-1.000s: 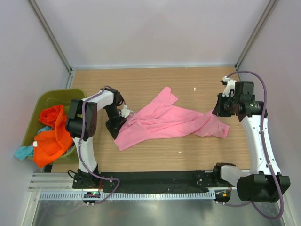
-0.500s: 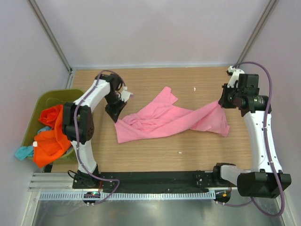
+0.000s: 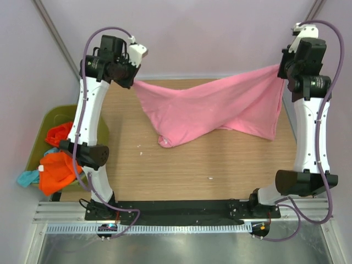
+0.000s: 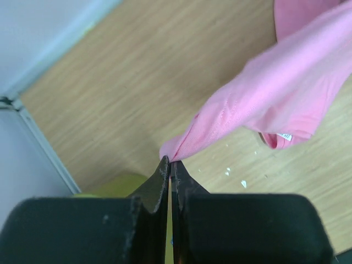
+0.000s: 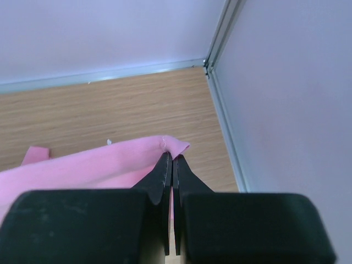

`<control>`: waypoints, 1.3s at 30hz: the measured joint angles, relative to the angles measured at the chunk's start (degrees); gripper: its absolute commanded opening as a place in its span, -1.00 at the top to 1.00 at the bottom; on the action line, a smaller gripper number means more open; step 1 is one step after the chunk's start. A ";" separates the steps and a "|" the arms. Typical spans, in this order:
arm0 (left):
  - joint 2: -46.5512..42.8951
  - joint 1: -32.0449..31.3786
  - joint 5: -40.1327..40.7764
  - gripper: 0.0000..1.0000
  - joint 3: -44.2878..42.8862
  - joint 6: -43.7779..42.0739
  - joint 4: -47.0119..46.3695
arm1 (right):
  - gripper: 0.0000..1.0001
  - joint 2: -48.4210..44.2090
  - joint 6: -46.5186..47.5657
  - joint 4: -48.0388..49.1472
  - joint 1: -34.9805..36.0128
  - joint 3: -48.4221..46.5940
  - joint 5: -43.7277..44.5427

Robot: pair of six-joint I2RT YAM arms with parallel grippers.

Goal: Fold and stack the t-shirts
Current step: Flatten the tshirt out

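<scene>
A bright pink t-shirt (image 3: 212, 110) hangs stretched in the air across the back of the table, sagging in the middle. My left gripper (image 3: 133, 81) is raised at the back left, shut on one corner of it (image 4: 181, 147). My right gripper (image 3: 281, 69) is raised at the back right, shut on the opposite corner (image 5: 173, 145). In the left wrist view the pink cloth (image 4: 275, 88) runs up and right from the closed tips (image 4: 171, 161). An orange t-shirt (image 3: 58, 159) and a teal one (image 3: 26, 177) lie in the bin at the left.
The olive-green bin (image 3: 52, 116) stands at the table's left edge. The wooden table (image 3: 209, 165) lies below the hanging shirt, with small white specks (image 3: 209, 177) on it. Walls enclose the back and both sides (image 3: 330, 181).
Both arms have lifted high and spread toward the back corners, raising the pink shirt off the table and pulling it out between them. The left gripper closed on its corner.
</scene>
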State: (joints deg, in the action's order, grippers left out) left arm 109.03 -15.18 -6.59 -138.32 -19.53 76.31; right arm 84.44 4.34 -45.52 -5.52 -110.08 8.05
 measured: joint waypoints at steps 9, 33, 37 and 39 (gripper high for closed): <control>-5.64 -0.46 3.98 1.00 -2.73 0.00 -6.78 | 0.98 2.29 -0.96 -1.09 -0.50 -5.11 -0.68; -9.53 -2.56 12.87 1.00 -5.11 -4.81 -30.36 | 0.98 2.54 -2.34 -1.92 -0.50 -15.10 -5.55; -13.86 -3.50 13.55 1.00 -2.64 -4.35 -32.65 | 0.98 -0.42 -1.97 -0.92 -0.50 -14.69 -4.96; -16.83 -3.72 13.55 1.00 -1.64 -3.78 -33.05 | 0.98 -3.32 -1.53 -0.59 -0.50 -13.81 -4.52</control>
State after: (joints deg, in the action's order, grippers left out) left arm 92.20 -18.90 6.96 -139.96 -23.31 43.27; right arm 81.12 2.81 -46.11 -6.02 -123.90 3.53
